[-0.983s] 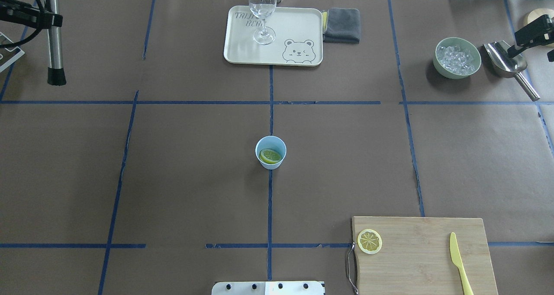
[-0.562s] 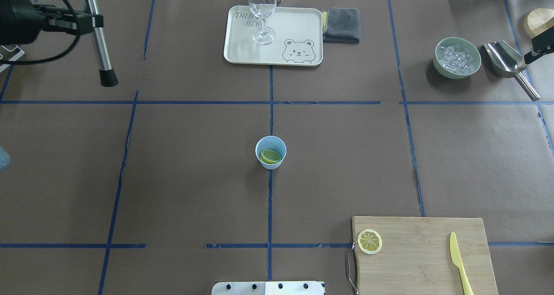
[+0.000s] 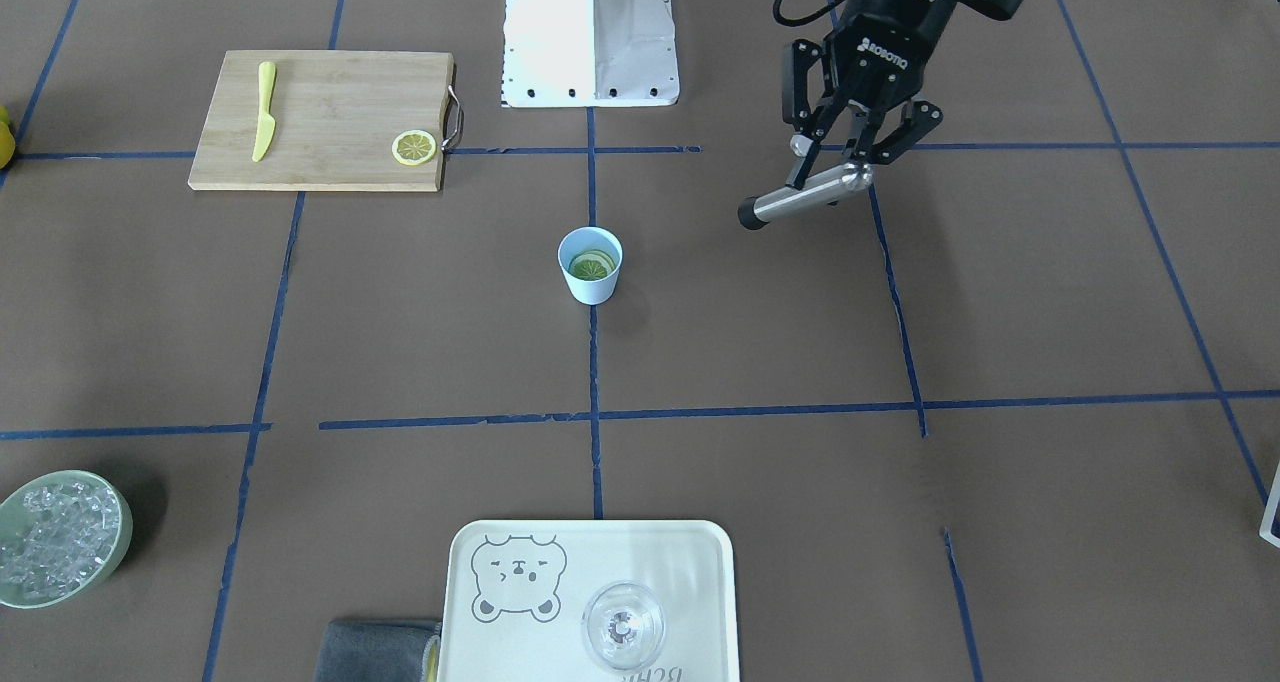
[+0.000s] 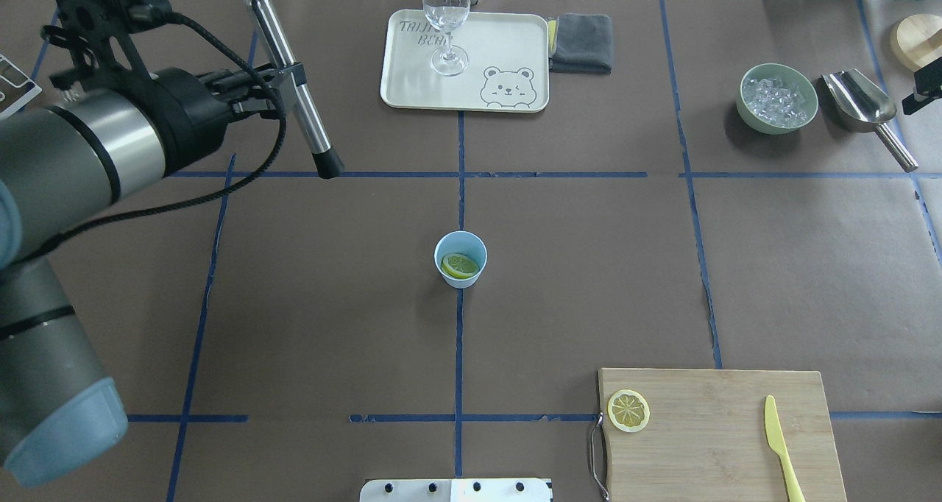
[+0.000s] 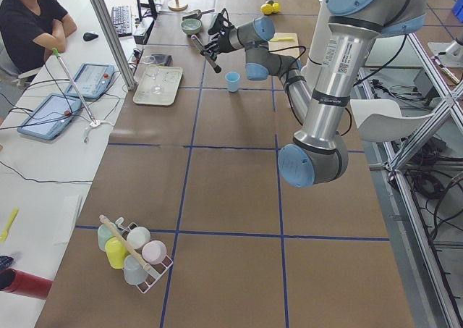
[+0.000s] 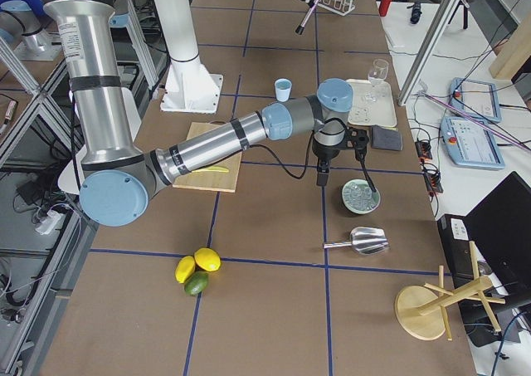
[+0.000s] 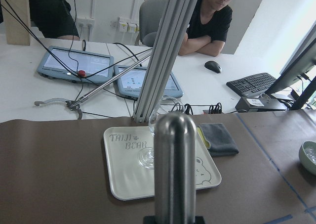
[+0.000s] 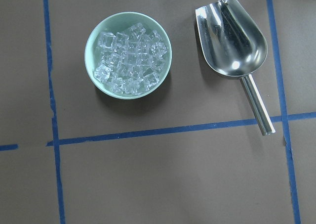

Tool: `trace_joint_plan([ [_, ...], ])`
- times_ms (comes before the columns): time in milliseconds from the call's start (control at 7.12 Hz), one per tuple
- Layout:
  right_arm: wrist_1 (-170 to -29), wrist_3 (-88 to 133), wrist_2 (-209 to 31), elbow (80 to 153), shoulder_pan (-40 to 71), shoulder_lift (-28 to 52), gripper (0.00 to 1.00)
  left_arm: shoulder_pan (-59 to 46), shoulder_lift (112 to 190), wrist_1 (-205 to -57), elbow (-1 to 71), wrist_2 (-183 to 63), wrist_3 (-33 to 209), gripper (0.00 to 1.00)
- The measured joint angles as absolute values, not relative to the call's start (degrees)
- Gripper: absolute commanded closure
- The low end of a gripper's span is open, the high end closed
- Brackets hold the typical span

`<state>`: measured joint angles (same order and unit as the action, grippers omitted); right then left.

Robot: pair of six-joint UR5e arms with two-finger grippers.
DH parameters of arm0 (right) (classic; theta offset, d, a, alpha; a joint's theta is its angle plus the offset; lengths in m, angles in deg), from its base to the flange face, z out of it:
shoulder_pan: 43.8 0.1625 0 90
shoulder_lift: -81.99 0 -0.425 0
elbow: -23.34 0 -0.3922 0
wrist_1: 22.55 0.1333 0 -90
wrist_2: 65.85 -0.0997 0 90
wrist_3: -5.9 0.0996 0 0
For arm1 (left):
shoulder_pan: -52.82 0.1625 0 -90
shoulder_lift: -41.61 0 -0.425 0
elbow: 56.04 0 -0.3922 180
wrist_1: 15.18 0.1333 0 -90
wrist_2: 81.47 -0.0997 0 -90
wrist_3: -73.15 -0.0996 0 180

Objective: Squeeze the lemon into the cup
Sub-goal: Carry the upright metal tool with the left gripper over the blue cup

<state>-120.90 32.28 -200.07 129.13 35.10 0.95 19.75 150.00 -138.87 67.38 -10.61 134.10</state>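
Observation:
The pale blue cup (image 4: 462, 282) stands at the table's centre, also in the front view (image 3: 591, 288). Lemon slices (image 4: 460, 266) lie inside it, cut face up (image 3: 591, 264). My left gripper (image 4: 283, 82) is shut on a steel rod with a black tip (image 4: 313, 130), held above the table to the far left of the cup; the front view shows the gripper (image 3: 838, 167) gripping the rod (image 3: 800, 200). The rod shows in the lower middle of the left wrist view (image 7: 174, 169). My right gripper (image 4: 926, 88) barely shows at the right edge; it is open.
A wooden board (image 4: 721, 450) at the near right holds one lemon slice (image 4: 628, 411) and a yellow knife (image 4: 780, 443). A tray (image 4: 515, 46) with a clear glass (image 4: 447, 23) and a grey cloth (image 4: 581, 42) stand at the back. The ice bowl (image 8: 128, 56) and steel scoop (image 8: 232, 36) lie below my right wrist.
My left arm has swung in from the left edge, carrying the rod to the right and tilting it toward the centre. My right gripper has drawn back toward the right edge.

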Motion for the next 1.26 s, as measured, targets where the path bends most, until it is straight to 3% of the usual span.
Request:
trace_joint_plan([
  [562, -120.92, 32.89, -200.12, 128.90, 35.13, 0.97, 0.00, 36.19, 154.21, -138.89, 63.60, -40.94, 136.33, 1.00],
  [1264, -120.90, 32.85, -200.23, 128.97, 35.35, -0.33, 0.00, 43.00, 161.07, -138.95, 56.68, -45.64, 127.77, 1.00],
])
